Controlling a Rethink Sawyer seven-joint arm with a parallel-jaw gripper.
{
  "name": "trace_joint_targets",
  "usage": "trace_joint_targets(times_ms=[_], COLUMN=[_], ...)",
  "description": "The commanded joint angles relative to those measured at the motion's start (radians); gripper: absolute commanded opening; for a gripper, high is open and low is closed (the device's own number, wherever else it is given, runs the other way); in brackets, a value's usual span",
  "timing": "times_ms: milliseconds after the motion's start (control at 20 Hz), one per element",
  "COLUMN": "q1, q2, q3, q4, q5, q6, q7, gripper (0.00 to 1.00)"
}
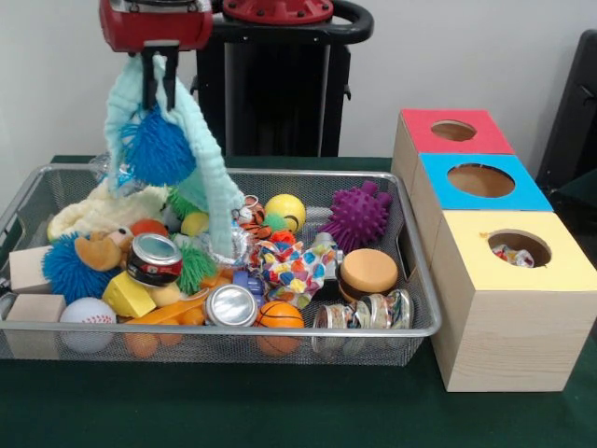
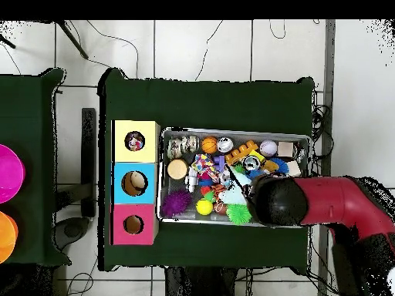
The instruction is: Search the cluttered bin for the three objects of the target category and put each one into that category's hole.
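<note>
A mesh bin (image 1: 422,329) crammed with toys, cans and balls sits on the green bench, with three wooden boxes (image 1: 508,317) lined up at its 3 o'clock. Above the bin's 10 o'clock corner, the pincer (image 1: 159,98) is pinched on a mint knitted cloth (image 1: 210,177) that hangs limp beside a blue spiky ball (image 1: 157,149). The cloth looks light, soft and prone to snagging, best held by a bunched fold.

A plain pale wall (image 1: 522,56) stands behind the dark green table (image 1: 280,411). From overhead, a white tiled floor (image 2: 200,50) carries loose black cables (image 2: 278,31); a second green table (image 2: 31,116) stands alongside.
</note>
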Motion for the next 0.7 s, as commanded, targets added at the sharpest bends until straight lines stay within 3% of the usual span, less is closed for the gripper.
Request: trace_joint_targets(times_ms=[50, 150, 250, 350, 550, 700], q1=[-0.153, -0.179, -0.18, -0.176, -0.142, -0.131], q2=[0.02, 0.037, 0.06, 0.075, 0.146, 0.151], q3=[0.167, 0.195, 0.201, 0.197, 0.149, 0.138], q4=[-0.043, -0.072, -0.072, -0.033, 0.022, 0.046], q5=[-0.023, -0.031, -0.042, -0.033, -0.053, -0.036], q6=[0.088, 0.125, 0.127, 0.101, -0.054, -0.093], q7=[-0.527, -0.561, -0.535, -0.466, -0.279, -0.211], gripper=[0.0, 0.0, 0.0, 0.0, 0.0, 0.0])
